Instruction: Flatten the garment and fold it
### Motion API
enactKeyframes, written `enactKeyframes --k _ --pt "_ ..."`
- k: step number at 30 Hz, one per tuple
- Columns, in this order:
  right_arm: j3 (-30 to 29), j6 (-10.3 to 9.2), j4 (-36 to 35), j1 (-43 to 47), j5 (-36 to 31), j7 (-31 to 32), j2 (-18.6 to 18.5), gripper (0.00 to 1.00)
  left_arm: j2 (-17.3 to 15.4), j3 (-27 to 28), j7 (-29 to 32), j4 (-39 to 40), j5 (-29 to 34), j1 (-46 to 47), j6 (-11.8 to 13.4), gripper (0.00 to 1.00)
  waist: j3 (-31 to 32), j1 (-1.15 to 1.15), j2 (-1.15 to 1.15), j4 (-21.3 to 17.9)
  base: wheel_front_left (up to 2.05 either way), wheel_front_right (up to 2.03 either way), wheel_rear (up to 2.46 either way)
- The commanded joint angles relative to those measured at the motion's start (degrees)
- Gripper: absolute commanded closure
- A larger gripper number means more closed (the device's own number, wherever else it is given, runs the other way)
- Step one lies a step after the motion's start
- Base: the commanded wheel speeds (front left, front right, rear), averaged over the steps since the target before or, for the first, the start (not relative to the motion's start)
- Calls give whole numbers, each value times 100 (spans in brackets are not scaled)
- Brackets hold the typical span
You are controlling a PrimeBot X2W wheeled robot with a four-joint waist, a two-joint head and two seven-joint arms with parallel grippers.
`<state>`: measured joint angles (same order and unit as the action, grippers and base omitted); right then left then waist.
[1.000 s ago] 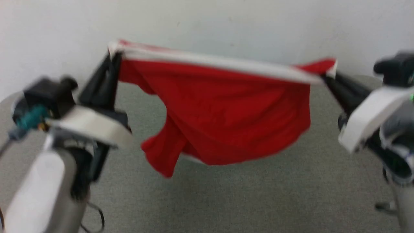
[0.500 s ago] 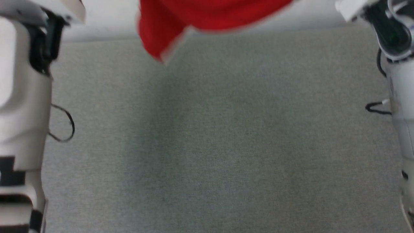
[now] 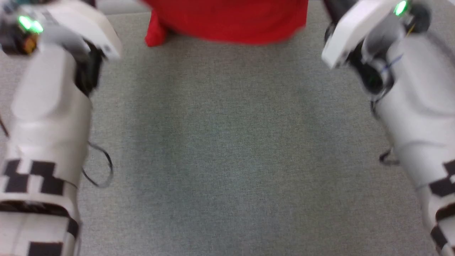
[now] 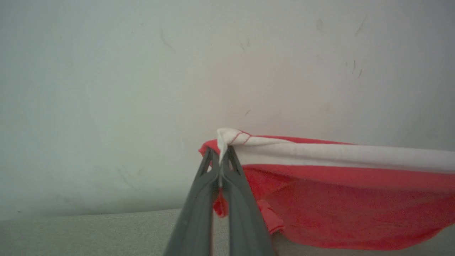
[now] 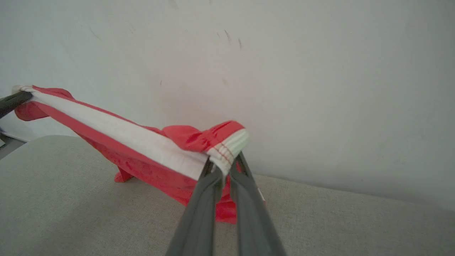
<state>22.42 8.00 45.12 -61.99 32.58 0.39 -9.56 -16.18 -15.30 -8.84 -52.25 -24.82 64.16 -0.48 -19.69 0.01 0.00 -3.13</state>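
Red garment [image 4: 337,199] stretched taut along its white band, left gripper [image 4: 220,161] clamped on one end, right gripper [image 5: 224,167] clamped on the other, lower folds hanging to grey surface [image 3: 227,142]

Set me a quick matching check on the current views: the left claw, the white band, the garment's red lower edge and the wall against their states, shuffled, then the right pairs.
Things:
1 left claw
2 white band
3 red lower edge
4 wall

States:
A pale and scuffed, behind the garment
B shut on a garment corner
C hanging down to the grey surface
D pulled straight across to the right claw

Pairs: 1-B, 2-D, 3-C, 4-A.
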Motion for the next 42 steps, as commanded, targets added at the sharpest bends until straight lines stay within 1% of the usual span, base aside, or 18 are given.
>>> enactKeyframes --k 1,4,7,9,10,13,16,18,21,24,27,30,33,35,37,39,41,42 --pt "122 -52 104 236 125 -162 -64 100 29 7 -72 -192 -59 -243 -48 100 84 -1 0 58 0 0 0" --pt "424 -52 133 732 342 -420 -106 100 139 19 -167 -474 -167 -691 -86 100 322 -1 0 96 0 0 0" --pt "718 -52 -7 1349 523 -661 -197 100 213 78 -299 -592 -302 -1311 -111 100 650 -1 0 117 0 0 0" --pt "879 -52 -173 1809 608 -796 -303 100 255 126 -403 -548 -381 -1812 -98 100 876 -1 0 136 0 0 0" --pt "879 -52 -173 1809 608 -796 -303 100 255 126 -403 -548 -381 -1812 -98 100 876 -1 0 136 0 0 0" --pt "1069 -52 -529 2512 688 -914 -485 100 192 17 -520 -259 -249 -2672 16 100 1215 -1 0 137 0 0 0" --pt "1037 -52 -1006 3223 697 -993 -688 100 92 -101 -558 323 -126 -3582 144 100 1463 -1 0 153 0 0 0" --pt "971 -52 -1409 3749 634 -980 -804 100 16 -121 -490 828 -129 -4199 279 100 1607 -1 0 176 0 0 0" --pt "676 -52 -2082 4562 441 -833 -976 100 -120 -65 -198 1900 -194 -5084 599 100 1721 -1 0 223 0 0 0" --pt "201 -52 -2830 5404 161 -484 -1033 100 -287 -25 361 3220 -275 -6059 985 100 1830 -1 0 237 0 0 0" --pt "-397 -52 -3651 6261 -205 -11 -926 100 -503 -60 1011 4601 -247 -6981 1409 100 1893 -1 0 255 0 0 0" --pt "-1002 -52 -4496 7136 -541 525 -628 100 -686 -55 1626 5798 -249 -7775 1823 100 1942 -1 0 290 0 0 0" --pt "-1498 -52 -5281 7915 -845 1051 -256 100 -868 -40 2186 6722 -224 -8371 2184 100 1930 -1 0 326 0 0 0" --pt "-1734 -52 -5716 8298 -999 1353 -33 100 -986 -38 2497 7182 -194 -8627 2353 100 1923 -1 0 340 0 0 0" --pt "-1870 -52 -6052 8530 -1101 1611 124 100 -1061 2 2673 7520 -165 -8740 2479 100 1899 -1 0 331 0 0 0" --pt "-1951 -52 -6256 8580 -1161 1805 200 100 -1118 59 2728 7709 -140 -8677 2513 100 1846 -1 0 310 0 0 0" --pt "-2011 -52 -6299 8438 -1147 1953 304 100 -1178 105 2753 7702 -148 -8444 2439 100 1779 -1 0 276 0 0 0" --pt "-2008 -52 -6260 8298 -1143 2012 341 100 -1193 119 2754 7634 -179 -8261 2362 100 1755 -1 0 262 0 0 0"
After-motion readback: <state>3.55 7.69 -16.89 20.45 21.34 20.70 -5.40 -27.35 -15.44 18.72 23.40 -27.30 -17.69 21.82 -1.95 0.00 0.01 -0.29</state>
